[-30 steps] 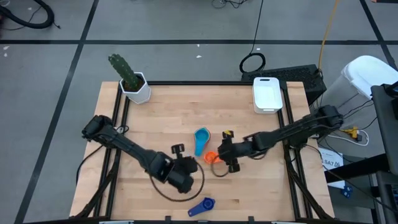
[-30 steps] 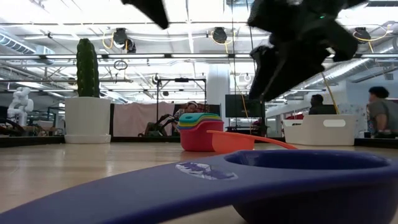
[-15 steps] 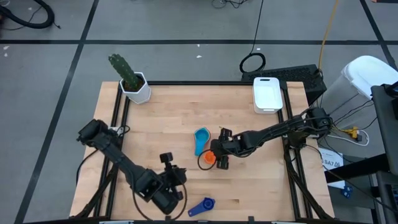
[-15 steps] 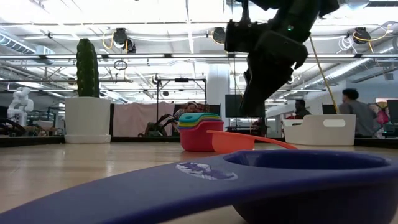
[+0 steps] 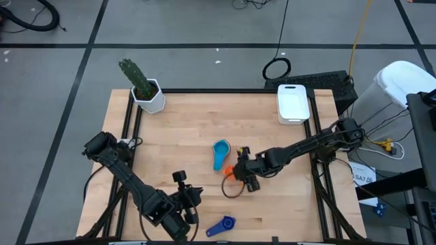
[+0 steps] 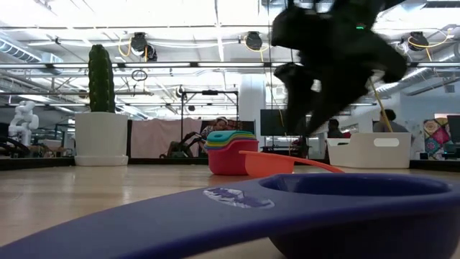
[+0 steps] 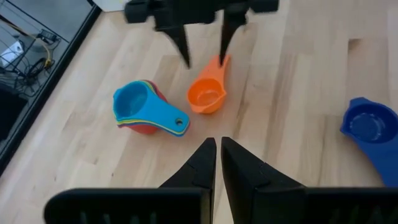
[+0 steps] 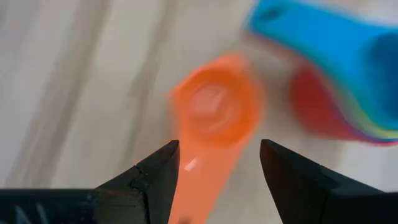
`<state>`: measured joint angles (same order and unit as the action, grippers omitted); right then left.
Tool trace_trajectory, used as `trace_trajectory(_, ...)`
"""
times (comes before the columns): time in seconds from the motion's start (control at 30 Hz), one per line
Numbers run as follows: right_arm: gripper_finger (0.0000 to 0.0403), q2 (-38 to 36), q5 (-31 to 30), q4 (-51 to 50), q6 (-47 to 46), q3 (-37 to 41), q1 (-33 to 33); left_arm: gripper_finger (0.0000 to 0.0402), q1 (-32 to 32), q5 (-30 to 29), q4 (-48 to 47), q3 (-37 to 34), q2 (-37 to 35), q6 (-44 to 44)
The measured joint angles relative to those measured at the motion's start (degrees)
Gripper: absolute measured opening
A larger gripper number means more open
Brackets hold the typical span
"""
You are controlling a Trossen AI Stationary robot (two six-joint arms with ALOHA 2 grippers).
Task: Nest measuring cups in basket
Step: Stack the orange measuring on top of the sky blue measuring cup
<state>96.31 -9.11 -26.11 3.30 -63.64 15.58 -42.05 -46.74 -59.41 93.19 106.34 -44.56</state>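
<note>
While the small orange plastic measuring cup (image 5: 230,171) lies loose on the pale wooden table (image 5: 177,129), just beside the nested stack of coloured plastic cups topped by a light blue one (image 5: 220,154), the right gripper (image 5: 246,178) hangs over its handle with its fingers spread wide and nothing between them; the right wrist view shows the orange handle running down the gap between the two dark fingers (image 8: 158,177). To do this pick well, I judge the gripper should come down with the handle centred in that gap, close across the handle's narrow width and not on the bowl, and stay clear of the stack so it is not knocked. The left gripper (image 5: 182,207) waits near the front edge, left of centre, its fingers pinched almost together and holding nothing. A dark blue plastic measuring cup (image 5: 221,226) sits alone at the near edge, well apart from the others. The small white rectangular plastic basket (image 5: 293,102) stands at the far right of the table, and I cannot see any cup in it
</note>
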Motion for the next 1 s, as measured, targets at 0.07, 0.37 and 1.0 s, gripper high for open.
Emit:
trace_trajectory(0.07,0.0215,0.0,1.23,-4.47,4.25,0.0,1.63,0.003,-0.19,0.04,0.02,0.0,0.0,-0.24)
trace_trajectory(0.37,0.0215,0.0,1.53,-12.91,23.93,0.0,9.71,0.003,0.11,0.07,0.06,-0.02,0.0,-0.44)
trace_trajectory(1.0,0.0215,10.03,1.57,-7.14,24.5,-6.86,7.96,0.003,-0.08,0.07,0.15,-0.02,0.0,-2.32)
